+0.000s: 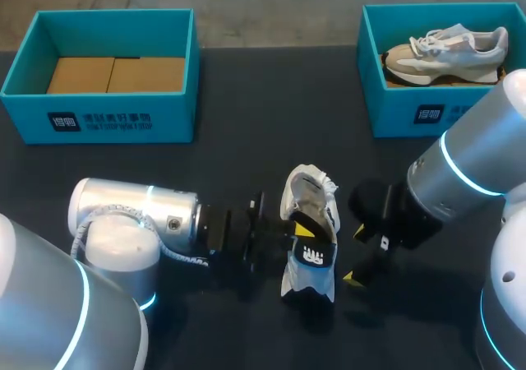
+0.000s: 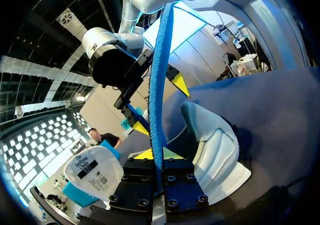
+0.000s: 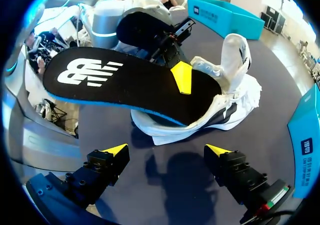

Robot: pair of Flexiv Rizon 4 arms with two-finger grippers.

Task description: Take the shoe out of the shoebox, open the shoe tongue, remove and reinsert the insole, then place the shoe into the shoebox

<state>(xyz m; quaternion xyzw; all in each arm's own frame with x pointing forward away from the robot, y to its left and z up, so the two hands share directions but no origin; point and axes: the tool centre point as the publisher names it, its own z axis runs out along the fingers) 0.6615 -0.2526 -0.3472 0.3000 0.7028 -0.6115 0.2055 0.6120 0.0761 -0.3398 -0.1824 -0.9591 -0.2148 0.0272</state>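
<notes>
left hand [image 2: 157, 154] clamped on insole [image 3: 125, 85] edge; right hand [image 3: 166, 149] wide open, empty. Suggest right pins sneaker [image 3: 235, 85], insole kept aligned with the opening.

Count: two shoeboxes [image 1: 99, 119] [image 1: 394, 115], two shoes [image 1: 308, 191] [image 1: 448, 51], one insole [image 1: 315, 253], two pincers [image 2: 158, 154] [image 3: 166, 149]

White shoe [image 3: 235, 97], black insole [image 3: 125, 82] half out
</notes>
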